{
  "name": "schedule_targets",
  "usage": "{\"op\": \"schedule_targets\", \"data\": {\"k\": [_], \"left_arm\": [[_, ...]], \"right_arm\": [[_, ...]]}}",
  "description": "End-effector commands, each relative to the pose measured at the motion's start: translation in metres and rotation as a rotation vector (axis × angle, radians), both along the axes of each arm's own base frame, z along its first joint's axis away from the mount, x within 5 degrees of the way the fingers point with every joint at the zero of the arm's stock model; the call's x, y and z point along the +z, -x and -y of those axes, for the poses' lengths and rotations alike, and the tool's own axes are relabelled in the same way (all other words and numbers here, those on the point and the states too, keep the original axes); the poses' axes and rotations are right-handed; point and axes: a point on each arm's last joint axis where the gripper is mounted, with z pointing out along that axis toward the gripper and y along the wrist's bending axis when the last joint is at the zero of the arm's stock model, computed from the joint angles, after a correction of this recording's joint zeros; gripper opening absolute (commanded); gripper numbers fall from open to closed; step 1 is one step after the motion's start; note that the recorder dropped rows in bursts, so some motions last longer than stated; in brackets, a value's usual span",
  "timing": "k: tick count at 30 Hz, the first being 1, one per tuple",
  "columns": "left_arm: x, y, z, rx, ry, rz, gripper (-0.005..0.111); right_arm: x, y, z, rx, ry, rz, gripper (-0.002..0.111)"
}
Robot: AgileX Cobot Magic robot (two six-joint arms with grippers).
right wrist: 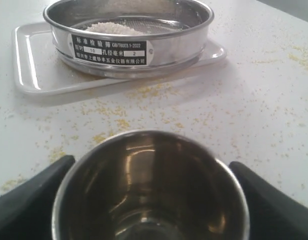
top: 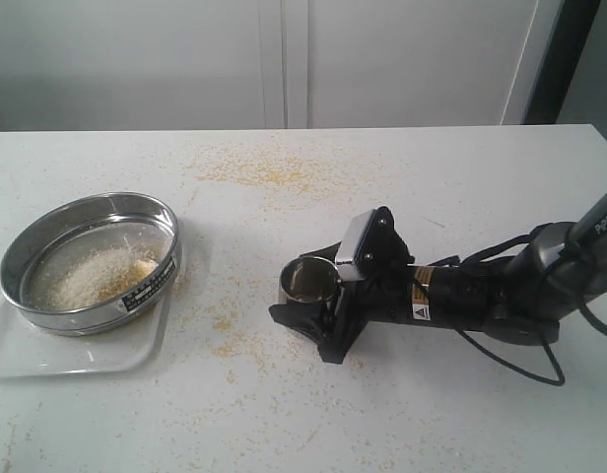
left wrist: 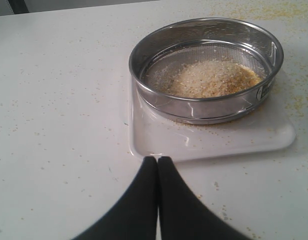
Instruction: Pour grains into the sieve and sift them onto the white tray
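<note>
The grains [top: 101, 273] lie heaped in the sieve [top: 87, 320] on the white tray [top: 77, 355]; the right tool [top: 315, 286] clasps an empty steel cup [right wrist: 151, 200] upright on the surface [top: 432, 414], the left tool [left wrist: 157, 160] pinched closed, holding nothing

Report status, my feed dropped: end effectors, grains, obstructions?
Left end effector shut, empty. Right end effector shut on empty steel cup, standing on table. Grains in sieve, sieve on white tray. Path clear bar stray yellow specks.
</note>
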Motion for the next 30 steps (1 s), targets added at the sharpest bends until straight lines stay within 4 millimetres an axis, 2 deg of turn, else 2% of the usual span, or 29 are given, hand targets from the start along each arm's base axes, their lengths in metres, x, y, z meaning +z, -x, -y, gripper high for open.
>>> {"op": "schedule_targets", "data": {"k": [1, 10, 13, 15, 17, 21, 22, 26, 30], "left_arm": [[0.000, 0.000, 0.000, -0.001, 0.010, 0.005, 0.000], [0.000, 0.000, 0.000, -0.001, 0.010, 0.005, 0.000], [0.000, 0.000, 0.000, -0.001, 0.010, 0.005, 0.000], [0.000, 0.000, 0.000, -0.001, 0.010, 0.005, 0.000], [0.000, 0.000, 0.000, -0.001, 0.010, 0.005, 0.000], [0.000, 0.000, 0.000, -0.001, 0.010, 0.005, 0.000], [0.000, 0.000, 0.000, -0.001, 0.010, 0.005, 0.000], [0.000, 0.000, 0.000, -0.001, 0.010, 0.005, 0.000], [0.000, 0.000, 0.000, -0.001, 0.010, 0.005, 0.000]], "right_arm": [[0.014, 0.000, -0.001, 0.006, -0.019, 0.030, 0.075], [0.053, 0.000, -0.001, -0.002, -0.069, 0.103, 0.075], [0.068, 0.001, 0.000, -0.011, -0.097, 0.109, 0.071], [0.078, 0.002, 0.000, -0.022, -0.127, 0.089, 0.061], [0.087, 0.005, 0.000, -0.021, -0.150, 0.059, 0.046], [0.105, 0.012, 0.000, 0.015, -0.154, 0.079, 0.005], [0.109, 0.014, 0.001, 0.030, -0.147, 0.097, 0.000], [0.126, 0.021, 0.002, 0.062, -0.106, 0.160, 0.000], [0.144, 0.021, 0.012, -0.050, 0.019, 0.219, 0.000]]}}
